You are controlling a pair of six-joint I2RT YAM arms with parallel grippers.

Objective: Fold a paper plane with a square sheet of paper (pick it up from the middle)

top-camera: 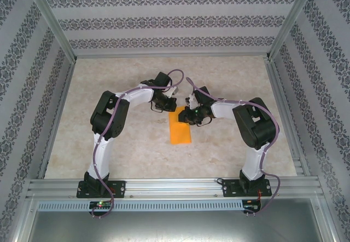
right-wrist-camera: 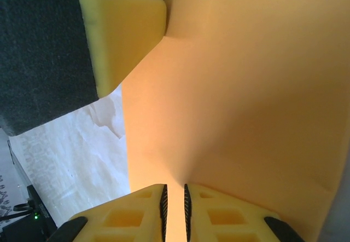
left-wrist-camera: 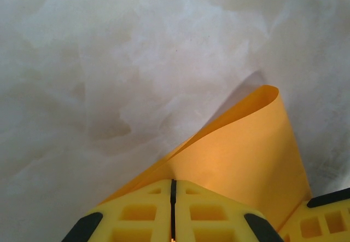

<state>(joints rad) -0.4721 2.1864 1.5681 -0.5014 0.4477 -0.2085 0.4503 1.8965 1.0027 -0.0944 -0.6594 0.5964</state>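
Top external view: the orange sheet (top-camera: 181, 128) lies mid-table as a narrow strip, its long axis running near to far and its far end caught between both grippers. The left gripper (left-wrist-camera: 173, 183) is clamped tight on that end, with paper curling up and away from it. The right gripper (right-wrist-camera: 175, 190) meets the same end from the right, jaws a slit apart around the paper, seemingly not pinching. Bare table (top-camera: 109, 143) lies open all round.
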